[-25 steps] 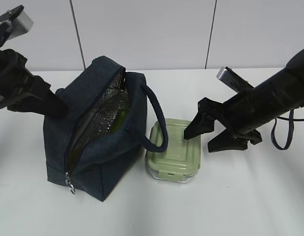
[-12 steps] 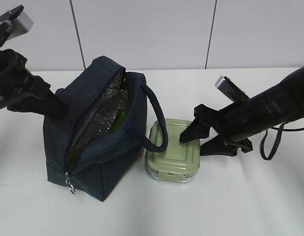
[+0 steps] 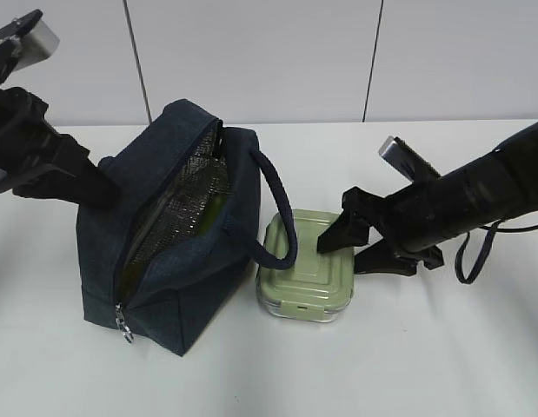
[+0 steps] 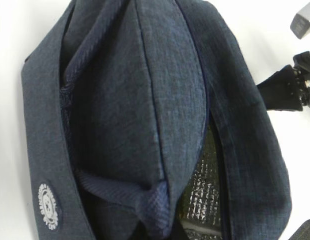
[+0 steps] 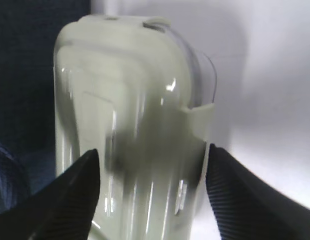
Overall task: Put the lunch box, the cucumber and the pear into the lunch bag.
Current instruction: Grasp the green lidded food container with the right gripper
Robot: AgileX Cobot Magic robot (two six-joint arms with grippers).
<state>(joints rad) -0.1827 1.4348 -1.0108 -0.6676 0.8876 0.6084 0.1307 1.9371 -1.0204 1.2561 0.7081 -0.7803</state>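
Note:
The navy lunch bag (image 3: 164, 261) stands open at the left, its silver lining showing. A yellow-green patch (image 3: 214, 211) shows inside; I cannot tell if it is the cucumber or the pear, and both are otherwise hidden. The sage-lidded lunch box (image 3: 299, 274) sits on the table right of the bag. My right gripper (image 3: 342, 258) is open, low over the box's right end; in the right wrist view its fingers (image 5: 77, 192) flank the lunch box (image 5: 134, 100). My left gripper (image 3: 96, 187) is at the bag's left wall, pinching bunched fabric and strap (image 4: 155, 205).
The bag's looped handle (image 3: 284, 228) hangs over the lunch box's left end. A dark cable loop (image 3: 467, 261) hangs from the right arm near the table. A white panelled wall stands behind the white table (image 3: 425, 347).
My right gripper has moved down and left, from beside the lunch box to around its right end. The left arm and the bag have not moved.

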